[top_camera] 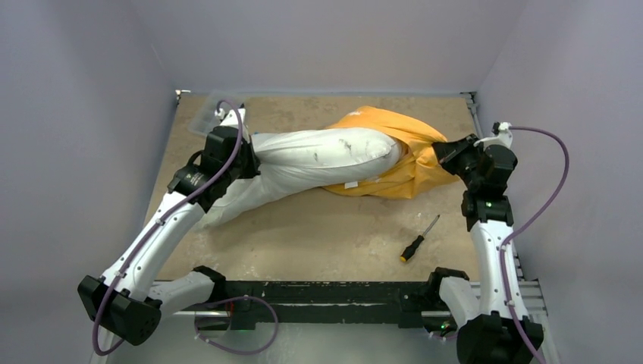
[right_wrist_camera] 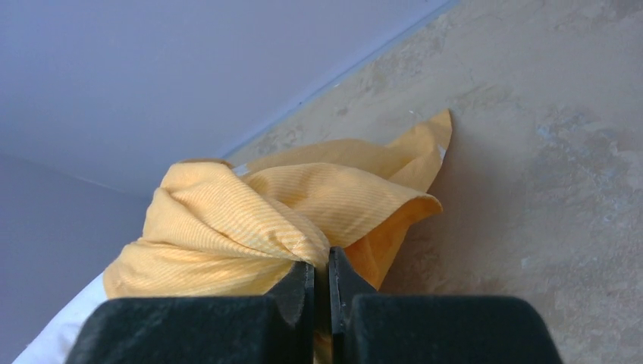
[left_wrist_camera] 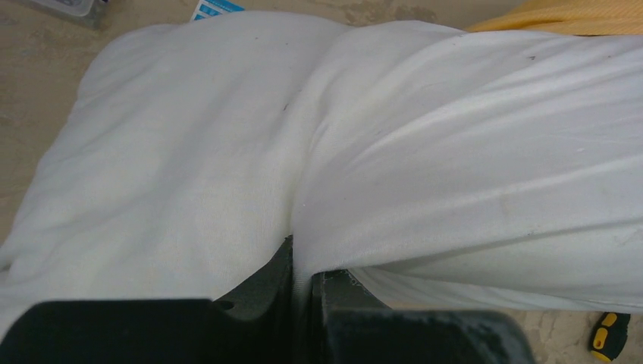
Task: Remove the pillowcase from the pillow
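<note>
Table (top_camera: 318, 227): tan, mottled, scuffed top; pale walls on three sides. White pillow (top_camera: 318, 155) lies diagonally across left and centre, faint dark specks on upper face, right end tucked into pillowcase (top_camera: 402, 144). Pillowcase orange-yellow, bunched at far right, lower folds spread on tabletop. Screwdriver (top_camera: 419, 239), black-and-yellow handle, lies alone at near right, well apart from cloth, shaft pointing toward far right. Clear plastic box (top_camera: 203, 120) sits in far-left corner, just beyond pillow. Blue-and-white card (left_wrist_camera: 216, 9) peeks out at pillow's far edge, near box.
</note>
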`<state>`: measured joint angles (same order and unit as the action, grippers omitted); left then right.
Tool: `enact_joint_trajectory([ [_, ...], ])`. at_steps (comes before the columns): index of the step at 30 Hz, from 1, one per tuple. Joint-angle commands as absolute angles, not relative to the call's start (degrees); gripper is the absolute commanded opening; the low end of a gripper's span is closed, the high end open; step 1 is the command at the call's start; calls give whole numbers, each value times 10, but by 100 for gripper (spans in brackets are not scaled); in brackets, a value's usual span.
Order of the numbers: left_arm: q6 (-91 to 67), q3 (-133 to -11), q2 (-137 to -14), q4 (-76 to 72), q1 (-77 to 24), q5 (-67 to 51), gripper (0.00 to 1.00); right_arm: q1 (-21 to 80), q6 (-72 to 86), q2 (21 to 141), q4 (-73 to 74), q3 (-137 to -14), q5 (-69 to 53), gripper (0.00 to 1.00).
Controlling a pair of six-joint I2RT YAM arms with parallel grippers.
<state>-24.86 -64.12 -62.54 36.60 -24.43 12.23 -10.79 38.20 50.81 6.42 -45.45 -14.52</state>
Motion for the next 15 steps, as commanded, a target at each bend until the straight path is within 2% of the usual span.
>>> enact_joint_trajectory([
  [1,-231,-631,-604,406,-209,231,0,-143,343,481,-7,-500,-50,0],
  [5,-238,-647,-582,413,-208,254,0,-146,358,487,-3,-515,-26,0],
  [15,-239,-718,-508,454,-207,421,0,-165,389,506,-11,-562,-20,0],
])
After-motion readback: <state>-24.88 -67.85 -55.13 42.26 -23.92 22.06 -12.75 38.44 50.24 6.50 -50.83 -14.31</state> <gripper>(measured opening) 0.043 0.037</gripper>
